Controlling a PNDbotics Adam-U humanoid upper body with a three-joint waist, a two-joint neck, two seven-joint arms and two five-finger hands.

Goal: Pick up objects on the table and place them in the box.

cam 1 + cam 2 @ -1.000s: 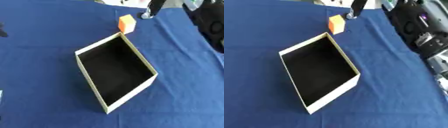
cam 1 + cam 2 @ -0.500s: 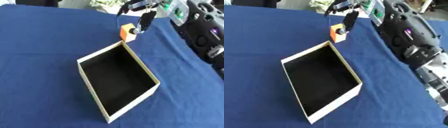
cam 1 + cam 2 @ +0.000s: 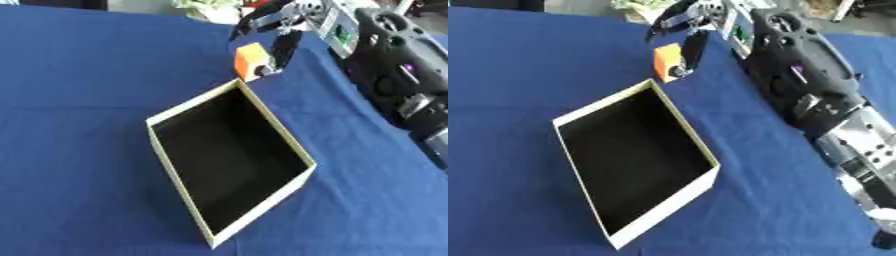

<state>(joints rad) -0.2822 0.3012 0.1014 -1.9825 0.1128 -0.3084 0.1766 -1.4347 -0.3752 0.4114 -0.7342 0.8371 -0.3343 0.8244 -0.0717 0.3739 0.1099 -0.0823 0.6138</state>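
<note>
the desk (image 3: 79,75) was covered in a deep blue cloth, and an open box (image 3: 229,159) with pale cream walls and a dark inside sat on it near the middle, turned askew so that one corner pointed toward the far side. just beyond that far corner stood a small orange block (image 3: 249,60), on the cloth and outside the box, very near the rim though whether it touched the rim could not be told. the right robot hand (image 3: 278,31) reached in from the upper right on a bulky black arm (image 3: 798,75) with silver joints. its thumb (image 3: 284,50) hung down against the right side of the orange block, while the fingers (image 3: 667,19) arched out over the top of the block toward its left side. the block sat in the span between them, but whether the robot hand was actually clamped on it or only set around it could not be told from either eye view. the inside of the box looked dark, and nothing could be made out within it. the left robot hand did not show in either view.
</note>
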